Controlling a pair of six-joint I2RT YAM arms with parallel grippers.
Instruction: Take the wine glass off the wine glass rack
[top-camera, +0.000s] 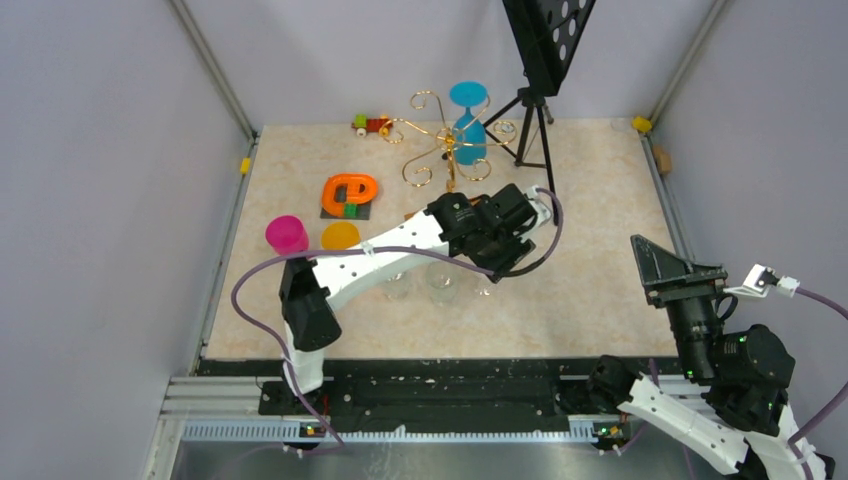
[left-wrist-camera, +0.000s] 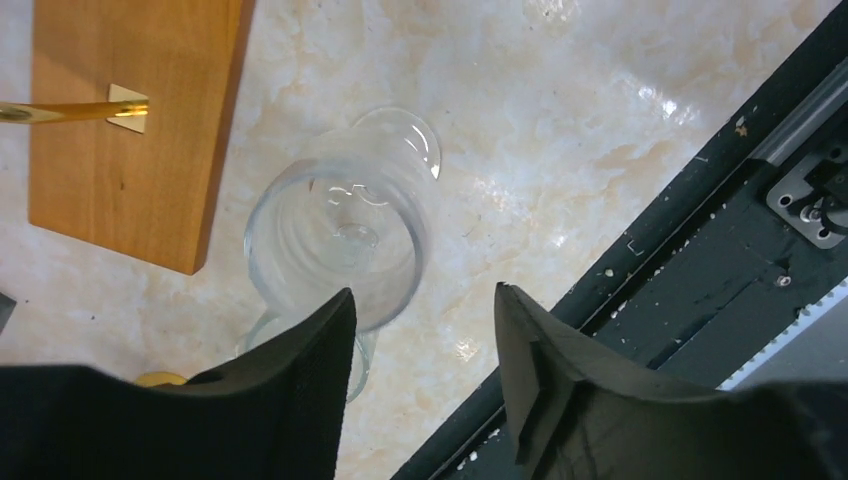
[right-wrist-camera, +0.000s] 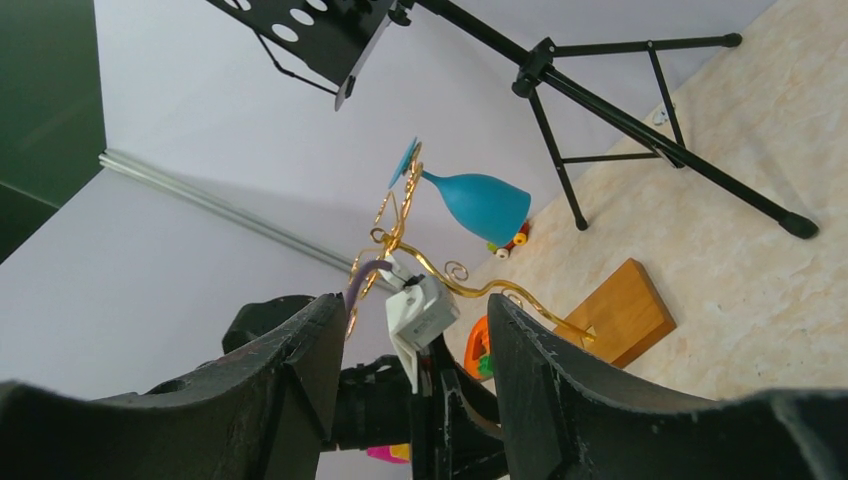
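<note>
I see left gripper (left-wrist-camera: 422, 298) apart over clear glass (left-wrist-camera: 335, 235), centre frame. Right gripper (right-wrist-camera: 415, 300) apart, empty. Blue wine glass (top-camera: 468, 125) hangs on wine glass rack (top-camera: 440, 150), top centre.

One blue wine glass (right-wrist-camera: 487, 205) — one gold rack (right-wrist-camera: 620, 312) — one tripod (right-wrist-camera: 533, 62).

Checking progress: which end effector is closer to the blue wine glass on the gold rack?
Left. The left end effector hovers in front of the blue wine glass; the right end effector sits far off to its right.
</note>
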